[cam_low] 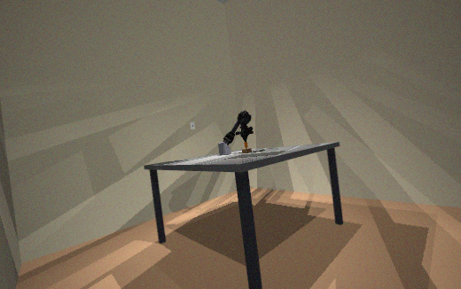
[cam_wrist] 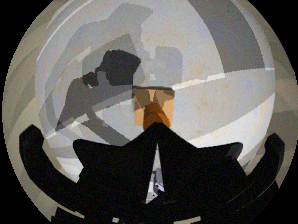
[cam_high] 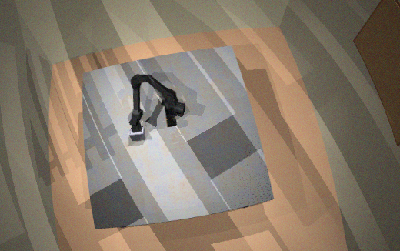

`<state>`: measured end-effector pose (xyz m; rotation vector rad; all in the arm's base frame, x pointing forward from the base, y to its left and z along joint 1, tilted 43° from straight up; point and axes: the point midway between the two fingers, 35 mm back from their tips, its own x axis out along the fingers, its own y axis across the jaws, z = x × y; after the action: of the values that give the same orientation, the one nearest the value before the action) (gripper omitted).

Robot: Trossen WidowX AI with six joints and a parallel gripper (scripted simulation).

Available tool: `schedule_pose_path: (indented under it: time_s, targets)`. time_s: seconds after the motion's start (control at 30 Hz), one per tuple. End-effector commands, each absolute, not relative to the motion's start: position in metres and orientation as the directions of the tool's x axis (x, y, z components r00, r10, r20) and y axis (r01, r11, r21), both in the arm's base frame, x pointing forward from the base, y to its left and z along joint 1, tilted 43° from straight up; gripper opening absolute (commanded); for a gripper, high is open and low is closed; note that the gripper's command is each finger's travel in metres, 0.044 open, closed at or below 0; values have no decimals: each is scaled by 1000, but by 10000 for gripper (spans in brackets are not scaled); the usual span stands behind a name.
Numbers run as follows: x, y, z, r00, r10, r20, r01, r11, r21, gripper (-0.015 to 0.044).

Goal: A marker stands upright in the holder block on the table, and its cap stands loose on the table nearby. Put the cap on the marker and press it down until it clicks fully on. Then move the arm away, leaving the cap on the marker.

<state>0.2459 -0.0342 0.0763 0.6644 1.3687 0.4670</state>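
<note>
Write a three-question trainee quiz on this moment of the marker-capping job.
1. True or false: the tool is wide open.
2. In the exterior view, the tool is: A) above the holder block; B) out past the table's edge; C) down on the floor.
3. Fill in: the table stands on dark ____.
Key: 1 false, its fingers are shut together; 2 A; 3 legs.
</note>
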Motion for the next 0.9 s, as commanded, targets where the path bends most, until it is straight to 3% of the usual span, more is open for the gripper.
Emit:
schedule_pose_path:
  time_s: [0.0,0.2,0.57,0.87]
  targets:
    - [246,-34,76,157,660,-735,73,734,675,0]
    - [246,-36,78,157,659,-735,73,735,675,0]
    - [232,-94,141,155,659,-736,77,734,675,0]
    - [232,-94,141,155,659,-736,77,734,675,236]
